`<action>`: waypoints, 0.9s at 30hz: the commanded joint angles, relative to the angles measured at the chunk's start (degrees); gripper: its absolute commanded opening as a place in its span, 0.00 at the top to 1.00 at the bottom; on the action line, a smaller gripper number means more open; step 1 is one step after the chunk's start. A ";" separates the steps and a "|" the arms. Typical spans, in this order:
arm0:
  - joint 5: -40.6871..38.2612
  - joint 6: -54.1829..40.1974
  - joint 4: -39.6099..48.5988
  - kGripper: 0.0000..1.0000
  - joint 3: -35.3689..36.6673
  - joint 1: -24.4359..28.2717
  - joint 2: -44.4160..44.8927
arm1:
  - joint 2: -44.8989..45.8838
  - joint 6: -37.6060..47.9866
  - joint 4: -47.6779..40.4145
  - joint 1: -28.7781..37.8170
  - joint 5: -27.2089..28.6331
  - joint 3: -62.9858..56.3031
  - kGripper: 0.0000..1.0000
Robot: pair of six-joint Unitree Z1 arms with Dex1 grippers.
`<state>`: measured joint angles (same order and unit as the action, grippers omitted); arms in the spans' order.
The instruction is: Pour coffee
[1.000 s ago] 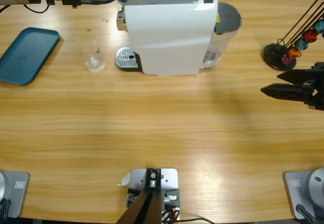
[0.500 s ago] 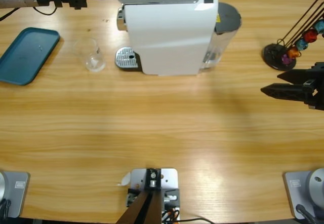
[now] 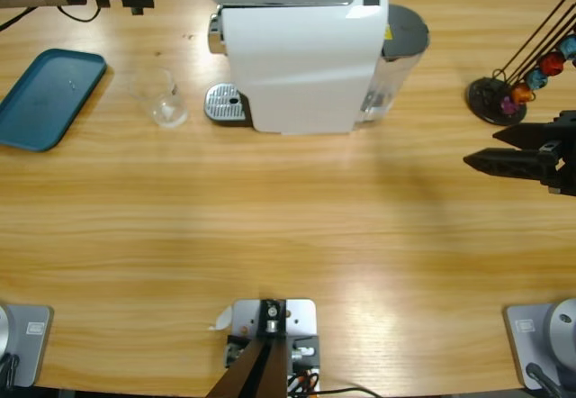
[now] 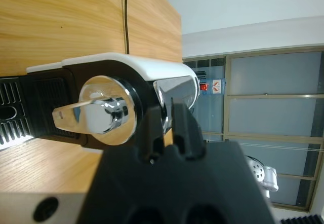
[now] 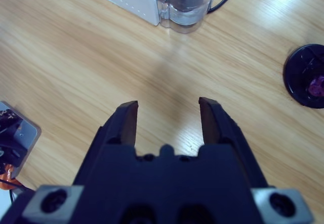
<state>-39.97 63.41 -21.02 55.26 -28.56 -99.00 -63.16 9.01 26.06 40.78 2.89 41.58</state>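
Left gripper point(image 4: 163, 115) close against the front end of a coffee machine point(image 4: 121, 100) on a wooden worktop point(image 4: 61, 16).

The black jaws stand nearly together, their tips at the machine's chrome lever point(image 4: 174, 89). Beside them a round chrome outlet point(image 4: 104, 117) sits in black housing under a white shell. A black cable point(image 4: 124, 11) crosses the worktop. Glazed walls show behind.

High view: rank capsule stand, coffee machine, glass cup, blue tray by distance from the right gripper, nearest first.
From the right gripper, at the right edge:
1. capsule stand, just above it on the far right
2. coffee machine, top middle
3. glass cup, left of the machine
4. blue tray, far left
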 commanded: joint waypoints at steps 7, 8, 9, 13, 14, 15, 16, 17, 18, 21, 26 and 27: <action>-0.63 0.37 4.34 1.00 7.86 -2.25 2.80 | -0.42 -0.13 -0.68 -0.43 0.72 -1.95 0.51; -0.30 -0.27 5.18 1.00 7.93 -2.23 3.26 | -0.33 -0.13 -0.70 -0.43 0.73 -1.95 0.51; 0.85 -1.66 7.06 1.00 7.93 -2.23 4.22 | -0.42 -0.13 -0.66 -0.43 0.81 -1.95 0.51; 10.64 -13.57 22.51 1.00 10.45 -2.73 10.55 | -0.43 -0.13 -0.66 -0.43 1.09 -1.95 0.51; 14.70 -17.92 27.73 1.00 11.82 -3.04 12.85 | -0.35 -0.13 -0.66 -0.43 1.19 -1.95 0.51; 18.39 -21.41 32.04 0.98 13.10 -3.32 14.61 | -0.35 -0.13 -0.66 -0.43 1.31 -1.95 0.51; 21.78 -24.70 35.80 0.66 14.28 -3.59 16.18 | -0.43 -0.13 -0.66 -0.43 1.67 -1.95 0.51; 26.00 -28.25 39.58 0.34 15.51 -4.19 17.90 | -0.47 -0.11 -0.66 -0.43 1.98 -1.95 0.51; 31.12 -31.64 42.45 0.16 16.21 -5.17 19.69 | -0.47 0.03 -0.66 -0.43 2.60 -1.95 0.48; 44.74 -40.84 47.16 0.04 15.67 -8.16 24.46 | -0.61 1.52 -0.56 -0.43 4.87 -1.95 0.43; 47.09 -43.70 47.28 0.04 6.07 -7.45 33.75 | 0.41 5.05 4.37 -7.75 7.31 0.81 0.42; 47.09 -43.70 46.73 0.05 4.10 -7.38 35.55 | 0.41 5.05 5.81 -10.14 6.62 2.08 0.36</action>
<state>3.86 22.34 24.88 70.45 -36.00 -74.60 -63.16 11.73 26.17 40.48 8.07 41.46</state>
